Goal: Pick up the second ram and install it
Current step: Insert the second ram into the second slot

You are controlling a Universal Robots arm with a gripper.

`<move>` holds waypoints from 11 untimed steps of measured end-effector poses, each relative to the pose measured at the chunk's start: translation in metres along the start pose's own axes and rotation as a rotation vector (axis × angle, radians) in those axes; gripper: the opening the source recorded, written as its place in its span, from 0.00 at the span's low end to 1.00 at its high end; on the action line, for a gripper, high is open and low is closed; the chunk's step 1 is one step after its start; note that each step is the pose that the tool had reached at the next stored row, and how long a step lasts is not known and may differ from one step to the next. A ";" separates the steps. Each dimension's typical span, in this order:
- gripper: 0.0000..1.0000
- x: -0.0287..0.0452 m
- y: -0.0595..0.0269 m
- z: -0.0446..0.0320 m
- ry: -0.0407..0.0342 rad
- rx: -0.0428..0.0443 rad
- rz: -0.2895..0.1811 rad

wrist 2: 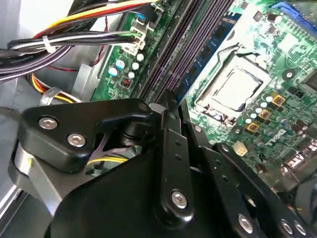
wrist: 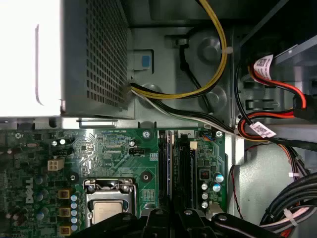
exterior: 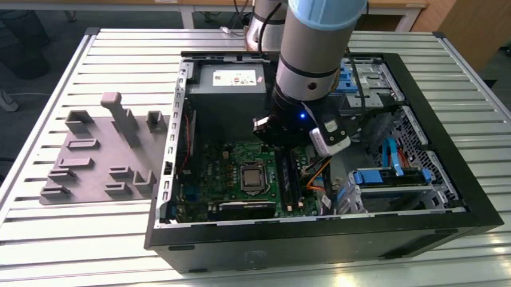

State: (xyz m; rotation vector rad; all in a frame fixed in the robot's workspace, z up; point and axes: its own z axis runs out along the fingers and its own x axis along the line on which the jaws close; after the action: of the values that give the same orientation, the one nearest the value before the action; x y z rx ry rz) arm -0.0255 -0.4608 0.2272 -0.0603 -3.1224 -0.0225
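Above memory slots [wrist: 178, 168] | hand [wrist 2: 168, 106] clamped on second ram [wrist 2: 171, 99], I judge | risk: tilted stick jams, bends slot clips

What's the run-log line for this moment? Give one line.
arm: inside computer case | gripper: low over memory slots, beside processor socket | hold: cannot tell

one computer case [exterior: 447, 197], one grey fixture [exterior: 96, 161]
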 end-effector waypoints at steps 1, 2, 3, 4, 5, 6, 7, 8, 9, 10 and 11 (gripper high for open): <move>0.14 0.0000 0.0000 -0.0014 0.0001 0.0001 0.000; 0.14 0.0000 0.0001 -0.0034 0.0000 -0.0001 0.000; 0.14 0.0003 0.0003 -0.0141 -0.0001 -0.0009 0.000; 0.14 0.0003 0.0003 -0.0168 0.0000 -0.0010 0.000; 0.14 0.0004 0.0003 -0.0195 0.0000 -0.0013 0.000; 0.14 0.0004 0.0004 -0.0222 0.0000 -0.0015 0.000; 0.14 0.0005 0.0004 -0.0249 0.0000 -0.0015 0.000; 0.14 0.0005 0.0005 -0.0276 0.0000 -0.0017 0.000; 0.14 0.0006 0.0005 -0.0305 0.0000 -0.0019 0.000; 0.14 0.0006 0.0005 -0.0332 0.0000 -0.0020 0.000; 0.14 0.0007 0.0006 -0.0359 0.0000 -0.0022 0.000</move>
State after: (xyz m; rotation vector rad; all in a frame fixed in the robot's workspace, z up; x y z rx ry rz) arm -0.0255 -0.4607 0.2632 -0.0603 -3.1224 -0.0259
